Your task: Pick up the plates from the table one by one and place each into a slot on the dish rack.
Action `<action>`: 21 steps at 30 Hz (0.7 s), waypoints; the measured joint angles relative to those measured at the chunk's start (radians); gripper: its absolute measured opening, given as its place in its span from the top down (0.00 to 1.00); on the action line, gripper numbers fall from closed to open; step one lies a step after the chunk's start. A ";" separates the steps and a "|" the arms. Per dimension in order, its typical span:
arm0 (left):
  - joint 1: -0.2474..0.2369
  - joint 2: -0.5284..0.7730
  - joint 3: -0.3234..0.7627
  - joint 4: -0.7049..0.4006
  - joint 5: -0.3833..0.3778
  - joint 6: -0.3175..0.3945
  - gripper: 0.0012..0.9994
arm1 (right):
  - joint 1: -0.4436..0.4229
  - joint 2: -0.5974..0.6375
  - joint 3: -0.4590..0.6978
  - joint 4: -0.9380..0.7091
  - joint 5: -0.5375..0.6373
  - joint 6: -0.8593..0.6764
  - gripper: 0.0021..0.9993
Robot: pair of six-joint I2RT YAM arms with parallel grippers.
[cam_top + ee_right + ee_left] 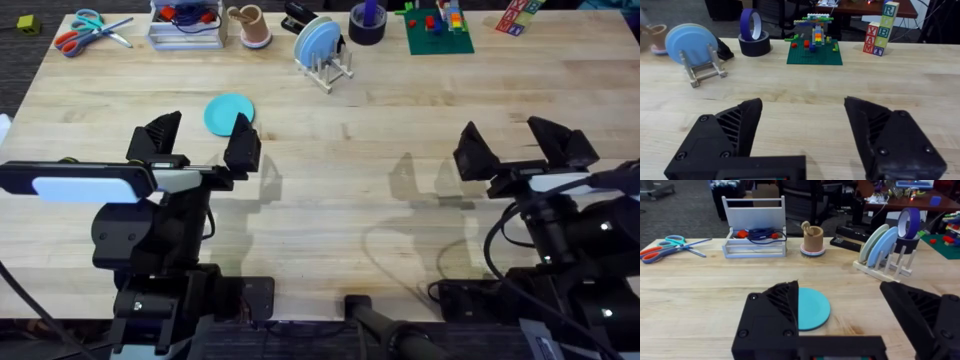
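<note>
Both the left pincer point(197, 143) and right pincer point(517, 145) gape wide and empty above the table point(330, 190); the teal plate point(228, 113) lies at the left pincer's 12 o'clock, and paler plates point(318, 42) stand in the dish rack point(328, 68).

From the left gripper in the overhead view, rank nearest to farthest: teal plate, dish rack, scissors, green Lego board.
Measured from the left gripper:
1. Teal plate, flat on the table just ahead of the fingers.
2. Dish rack, ahead and to the right.
3. Scissors, far-left corner; near-tie with the rack.
4. Green Lego board, far right.
</note>
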 joint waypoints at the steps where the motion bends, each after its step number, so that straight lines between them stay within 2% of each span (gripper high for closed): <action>1: 0.000 0.000 0.000 0.000 0.000 0.000 0.00 | 0.000 0.000 0.000 0.000 0.000 0.000 0.01; 14: 0.000 0.000 0.000 0.002 0.000 0.000 0.01 | 0.000 0.000 0.000 0.007 -0.001 0.000 0.00; 21: 0.000 0.000 0.021 -0.007 0.000 0.000 0.01 | 0.000 0.000 0.004 0.091 -0.008 0.000 0.00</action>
